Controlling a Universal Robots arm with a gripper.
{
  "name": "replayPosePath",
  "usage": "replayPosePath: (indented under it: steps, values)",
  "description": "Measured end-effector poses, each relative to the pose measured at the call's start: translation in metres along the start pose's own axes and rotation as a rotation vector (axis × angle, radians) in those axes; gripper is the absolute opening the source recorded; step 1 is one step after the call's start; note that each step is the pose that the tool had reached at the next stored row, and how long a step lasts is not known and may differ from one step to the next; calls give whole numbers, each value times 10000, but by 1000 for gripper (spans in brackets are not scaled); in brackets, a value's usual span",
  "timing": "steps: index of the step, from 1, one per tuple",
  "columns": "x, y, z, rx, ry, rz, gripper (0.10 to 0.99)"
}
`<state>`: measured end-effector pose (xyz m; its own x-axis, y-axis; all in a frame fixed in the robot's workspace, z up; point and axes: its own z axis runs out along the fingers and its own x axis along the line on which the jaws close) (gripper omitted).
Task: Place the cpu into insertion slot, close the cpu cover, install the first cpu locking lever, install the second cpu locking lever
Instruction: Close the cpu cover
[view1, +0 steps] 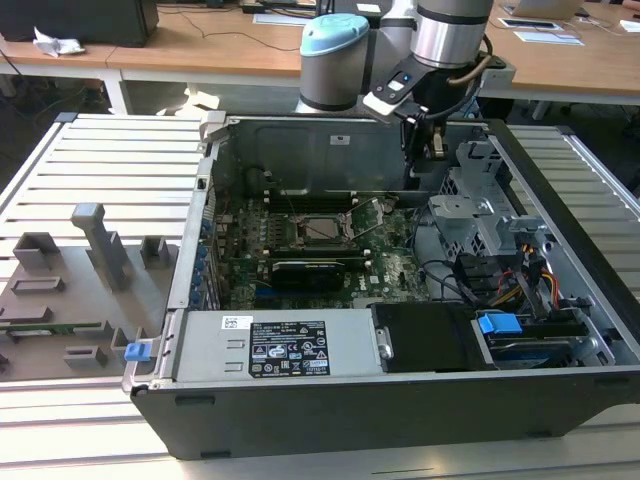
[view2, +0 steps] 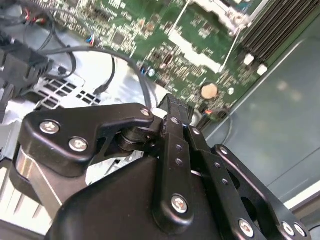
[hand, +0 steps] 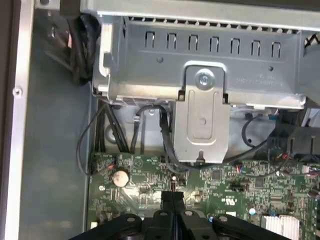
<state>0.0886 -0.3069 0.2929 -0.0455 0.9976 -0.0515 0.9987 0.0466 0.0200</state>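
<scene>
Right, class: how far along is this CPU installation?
The cpu looks seated in the insertion slot, and the cpu cover seems to be down. The gripper, jaws shut on nothing, hangs clear of the slot. Both locking levers look raised, so latching remains.

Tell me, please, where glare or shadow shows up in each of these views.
Exterior view: even room light, with a sheen on the arm's blue cap and the motherboard shaded inside the case. Second wrist view: the black hand is dark in front, while the perforated metal panel behind it glares white. First wrist view: the silvery bracket shines; the black cable bundle lies in shadow.
</scene>
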Motion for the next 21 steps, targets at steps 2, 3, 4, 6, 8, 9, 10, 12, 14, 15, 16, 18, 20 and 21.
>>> replayPosePath:
  steps: [2, 3, 4, 6, 8, 9, 10, 12, 14, 15, 16, 18, 20, 21]
  values:
    - [-4, 93, 2, 2, 0, 1, 106]
    - [-5, 153, 3, 2, -1, 0, 106]
    - [-7, 212, 4, 4, 0, 1, 106]
    - [-8, 239, 6, 5, 1, 0, 106]
    - [-8, 240, 5, 5, -1, 1, 106]
    - [-8, 240, 5, 5, 0, 1, 106]
    - [-8, 236, 5, 5, -1, 1, 106]
    - [-6, 189, 6, 5, -2, 1, 106]
    - [-6, 187, 6, 10, 0, -1, 106]
    - [-5, 190, 9, 146, 7, -8, 106]
    - [-6, 193, 10, 306, 13, -15, 106]
    - [-5, 198, 12, 511, 24, -26, 106]
    - [-6, 197, 11, 512, 21, -25, 106]
    - [-6, 195, 11, 512, 21, -24, 106]
